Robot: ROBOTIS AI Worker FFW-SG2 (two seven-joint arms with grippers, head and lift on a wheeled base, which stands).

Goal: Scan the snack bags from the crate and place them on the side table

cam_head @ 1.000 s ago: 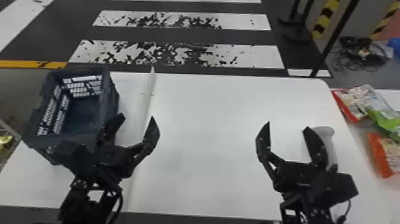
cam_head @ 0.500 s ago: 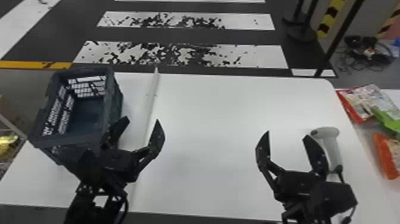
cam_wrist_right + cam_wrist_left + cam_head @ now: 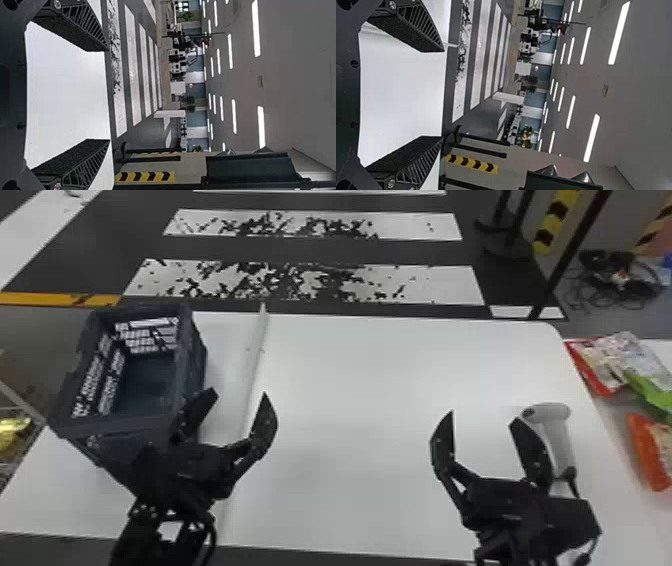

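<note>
Head view: red, green and orange plastic snack bags lie on the pale side table, right of the white worktop. Over it, black left gripper and black right gripper, fingers wide apart, both empty. Looks about done, so ease back gently, clear of the dark blue plastic crate at its left and white handheld scanner at its right.

On the table, the crate sits at the left, a strip runs from the near edge to the far edge just right of it, and the scanner lies near the right edge. Snack bags lie on the side table to the right, while cables lie on the floor at the far right.
</note>
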